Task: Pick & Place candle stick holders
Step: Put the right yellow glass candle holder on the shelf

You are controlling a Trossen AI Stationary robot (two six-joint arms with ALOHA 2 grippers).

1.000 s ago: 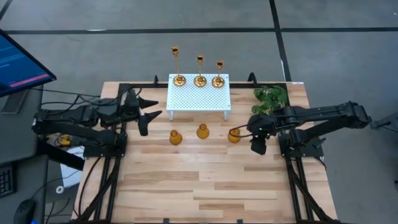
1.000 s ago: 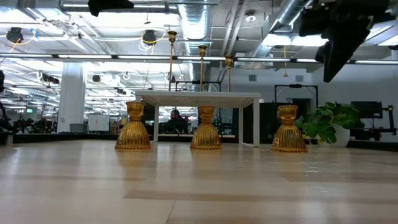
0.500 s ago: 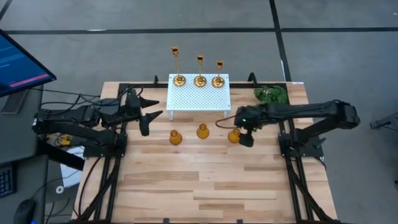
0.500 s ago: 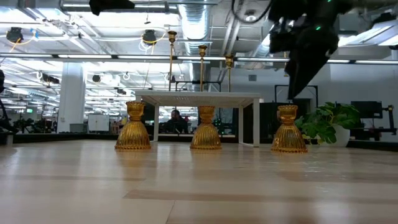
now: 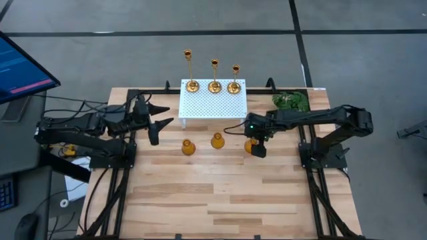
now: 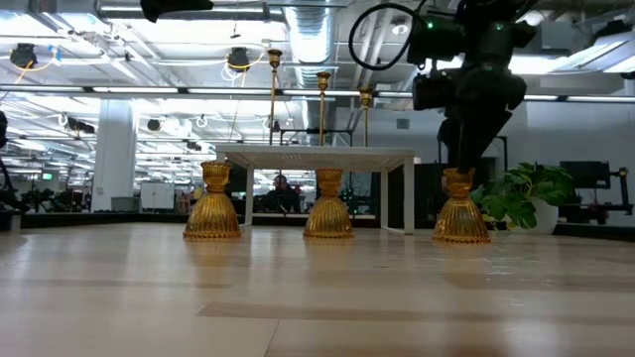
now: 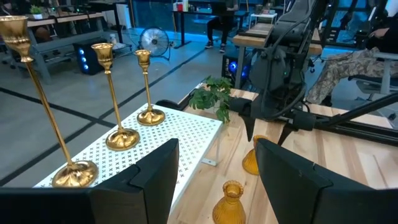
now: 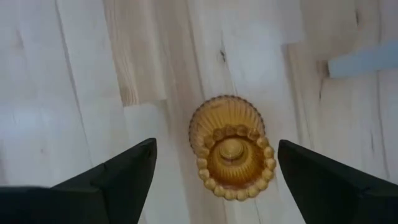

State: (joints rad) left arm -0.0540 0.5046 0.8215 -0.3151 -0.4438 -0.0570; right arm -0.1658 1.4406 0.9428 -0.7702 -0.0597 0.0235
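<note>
Three amber bulb-shaped holders stand on their bases in a row on the wooden table: left point(image 5: 188, 147), middle point(image 5: 217, 141), right point(image 5: 250, 145). Three brass candlesticks point(image 5: 214, 85) stand on their round bases on a white perforated stand point(image 5: 212, 105). My right gripper point(image 5: 257, 146) is open, points down and hovers just over the right holder point(image 8: 231, 149); its fingers stand on either side of the holder's top point(image 6: 458, 179) without touching. My left gripper point(image 5: 157, 124) is open and empty, waiting at the table's left, above it.
A green leafy plant point(image 5: 291, 101) stands at the far right, behind my right arm. The white stand's legs point(image 6: 408, 193) are just behind the amber row. A monitor point(image 5: 20, 67) is off the table's left. Bare wood lies toward the near edge point(image 5: 220, 207).
My right gripper has gone toward the table's left and down, from beside the right amber holder to directly over it, still open. The holders have not moved.
</note>
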